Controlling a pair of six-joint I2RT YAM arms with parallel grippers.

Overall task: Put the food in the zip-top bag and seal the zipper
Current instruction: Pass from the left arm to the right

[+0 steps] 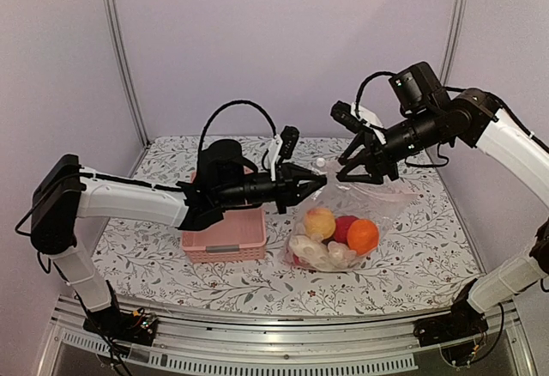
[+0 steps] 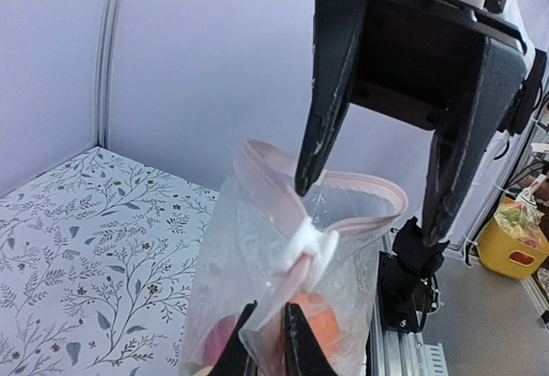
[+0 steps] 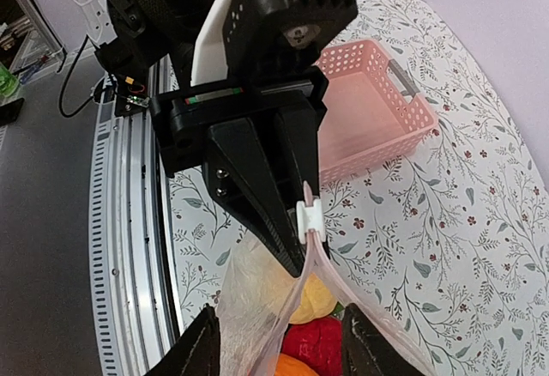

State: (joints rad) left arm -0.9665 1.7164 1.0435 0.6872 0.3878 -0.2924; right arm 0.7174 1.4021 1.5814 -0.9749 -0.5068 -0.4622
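My left gripper point(image 2: 268, 329) pinches the bag point(image 1: 343, 221) by its zipper point(image 2: 343, 189) end to hold it taut above the table point(image 1: 429, 256), food point(image 1: 339, 234) inside, while my right gripper point(image 2: 377, 187) straddles the strip, wide.

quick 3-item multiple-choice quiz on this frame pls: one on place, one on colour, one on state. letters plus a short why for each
1. Where is the food?
A. in the pink basket
B. inside the zip-top bag
C. loose on the table

2. What colour is the zipper's slider clip?
A. white
B. blue
C. black

3. How do the right gripper's jaws stand?
A. shut on the basket
B. shut on the slider
C. open around the bag's mouth

Answers:
1 B: the food shows through the clear zip-top bag, and the pink basket is empty.
2 A: the slider clip on the zipper is white.
3 C: the right gripper has its jaws spread either side of the rim, while the left gripper pinches the bag edge.
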